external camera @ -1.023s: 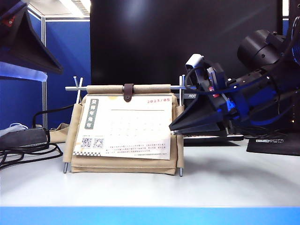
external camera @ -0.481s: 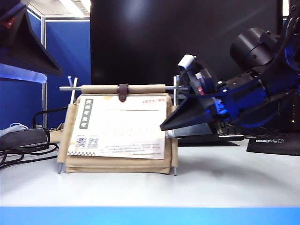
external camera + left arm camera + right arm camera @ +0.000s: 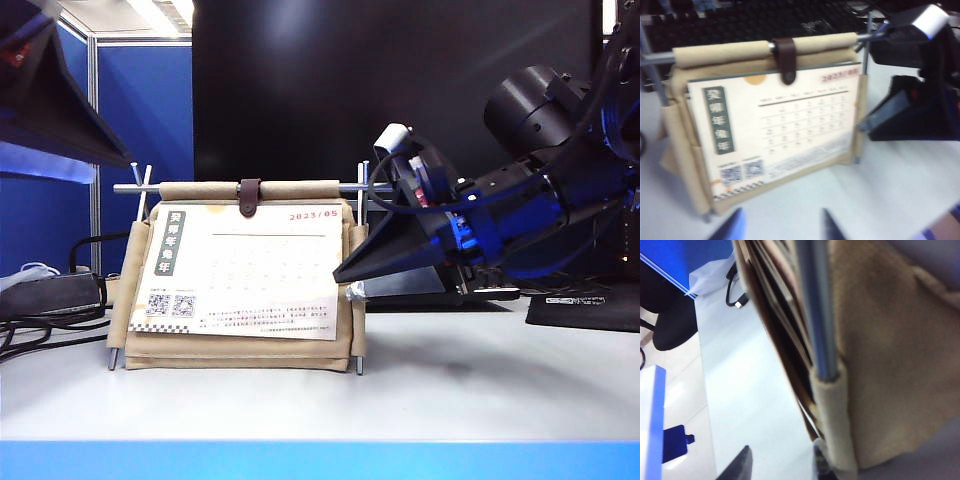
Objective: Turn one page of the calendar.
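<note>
Leftward across the desk [image 3: 480, 385] is where the calendar [image 3: 235, 345] has slid since a second ago, and the right gripper [image 3: 345, 275] has followed it, its dark wedge now further left in the exterior view; the tip sits at the stand's right edge, just beside the right edge of the page [image 3: 240, 275], above its lower corner; in the right wrist view the gripper [image 3: 781, 462] shows two fingers with a gap between them, apart, with the beige fabric edge and a silver rod [image 3: 815, 310] close in front, and whether a finger touches the fabric cannot be told; nothing is visibly clamped. Left gripper [image 3: 782, 227] hangs in front of the calendar [image 3: 690, 165], its two fingertips spread and holding nothing, well short of the page [image 3: 780, 135]; in the exterior view only a dark part of that arm shows at upper left. Page lies flat against the front of the stand, unturned, "2023/05" in red at top right, a brown strap [image 3: 248, 197] over the top roll.
</note>
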Tool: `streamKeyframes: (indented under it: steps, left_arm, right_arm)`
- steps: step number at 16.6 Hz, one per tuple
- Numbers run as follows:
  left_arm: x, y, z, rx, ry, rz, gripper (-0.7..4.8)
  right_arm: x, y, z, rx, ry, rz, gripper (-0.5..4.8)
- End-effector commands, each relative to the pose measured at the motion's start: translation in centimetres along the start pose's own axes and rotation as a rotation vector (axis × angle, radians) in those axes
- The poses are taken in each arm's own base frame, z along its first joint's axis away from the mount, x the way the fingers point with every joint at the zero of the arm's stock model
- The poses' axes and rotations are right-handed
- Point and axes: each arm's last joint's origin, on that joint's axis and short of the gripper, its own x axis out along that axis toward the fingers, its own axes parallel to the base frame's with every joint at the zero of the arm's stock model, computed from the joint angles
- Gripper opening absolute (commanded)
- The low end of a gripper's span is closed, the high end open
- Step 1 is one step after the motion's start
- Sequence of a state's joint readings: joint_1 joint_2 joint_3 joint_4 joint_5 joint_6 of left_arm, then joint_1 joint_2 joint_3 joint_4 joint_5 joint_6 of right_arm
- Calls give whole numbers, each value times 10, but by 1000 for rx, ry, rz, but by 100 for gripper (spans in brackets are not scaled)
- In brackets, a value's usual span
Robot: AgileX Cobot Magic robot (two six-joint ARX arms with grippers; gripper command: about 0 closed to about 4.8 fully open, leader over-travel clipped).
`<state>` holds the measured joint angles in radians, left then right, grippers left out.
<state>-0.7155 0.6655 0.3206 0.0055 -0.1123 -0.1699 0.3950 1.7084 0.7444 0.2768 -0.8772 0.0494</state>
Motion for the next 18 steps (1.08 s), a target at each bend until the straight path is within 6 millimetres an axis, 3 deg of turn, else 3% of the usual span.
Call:
streamKeyframes:
  steps: [1, 13, 18]
  left_arm:
    - [-1, 4, 1, 29, -18, 134, 409]
    - [0, 4, 1, 21, -13, 126, 414]
    - [0, 4, 1, 21, -14, 126, 413]
  right_arm:
    - [4, 5, 3, -17, -8, 32, 159]
    - [13, 15, 14, -53, -81, 74, 158]
    - [28, 30, 11, -79, -48, 95, 158]
